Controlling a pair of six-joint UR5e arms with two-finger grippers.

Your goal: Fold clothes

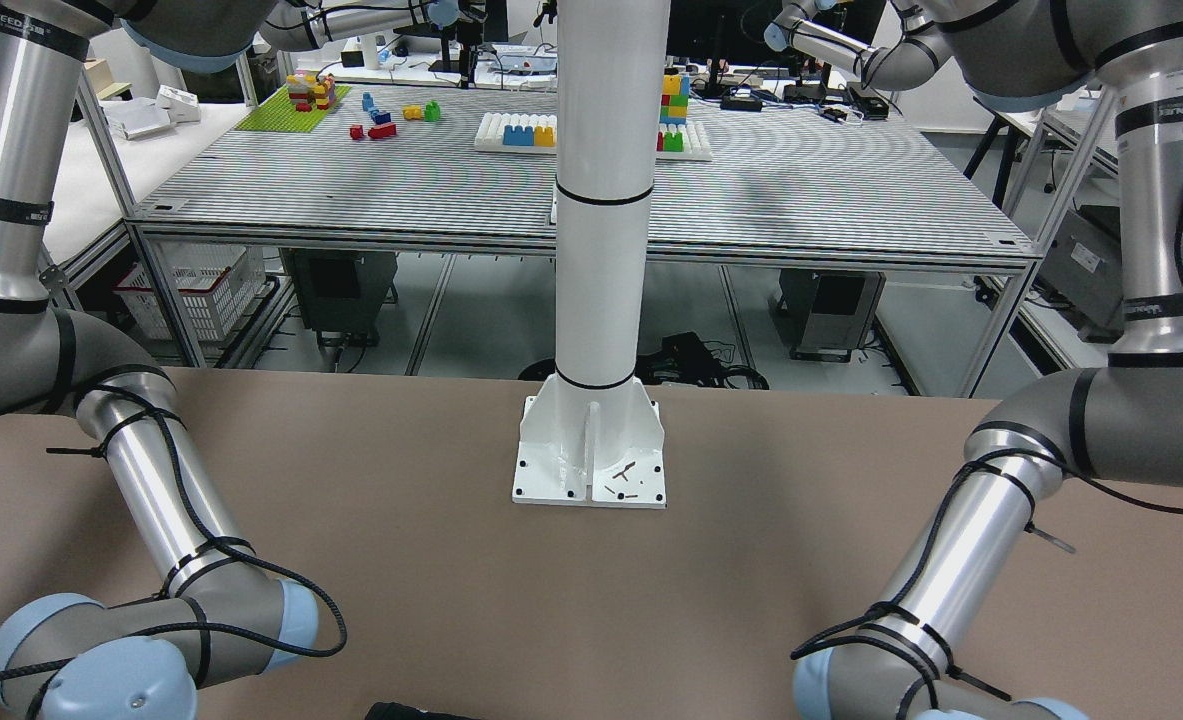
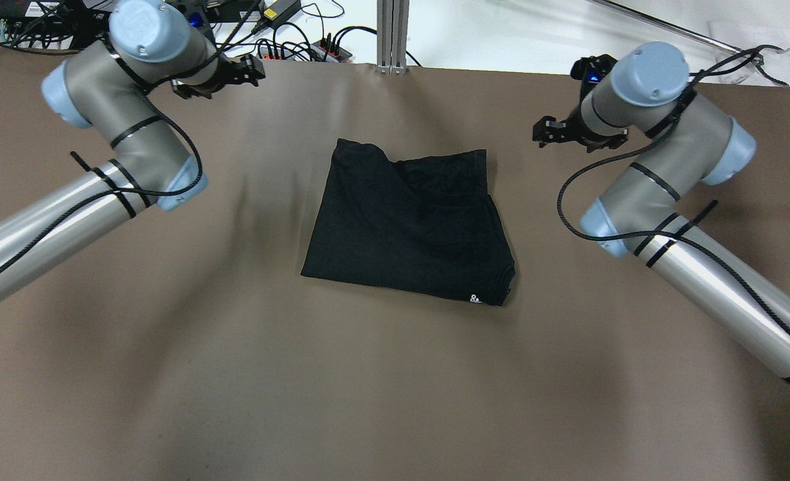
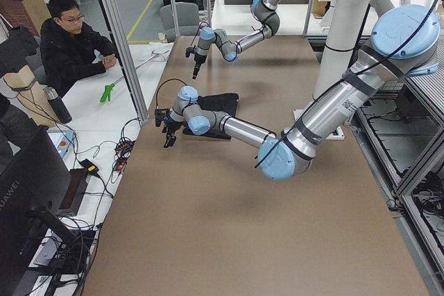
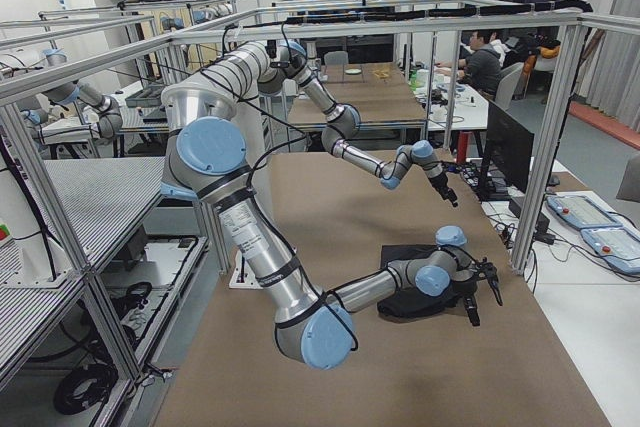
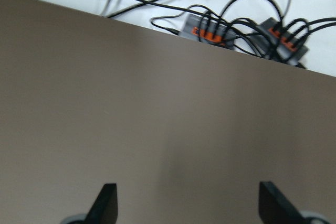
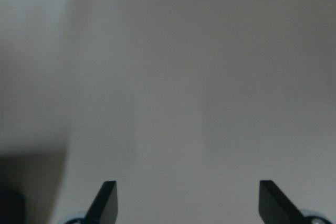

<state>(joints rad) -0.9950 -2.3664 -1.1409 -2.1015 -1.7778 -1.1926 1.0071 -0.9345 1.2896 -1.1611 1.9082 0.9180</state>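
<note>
In the overhead view the clothes (image 2: 408,224) lie at the centre of the brown worktop (image 2: 234,374), a black, roughly rectangular bundle with one layer overlapping near its upper edge and a small white mark at its lower right corner. The left end effector (image 2: 254,71) hangs at upper left and the right end effector (image 2: 543,133) at upper right, both well apart from the fabric. The front-facing view shows mostly the white pillar (image 1: 599,250) (only a dark sliver at the bottom edge hints at the garment). The side views show the fabric lying flat between the two wrists, touched by neither. The left wrist view has its fingers spread wide over bare worktop near some cables (image 5: 236,24), holding nothing; the right wrist view shows the same wide, empty spread. I judge the piece folded, with the folding finished. The next move would call for each end effector to draw back outward, leaving the cloth where it lies.
</note>
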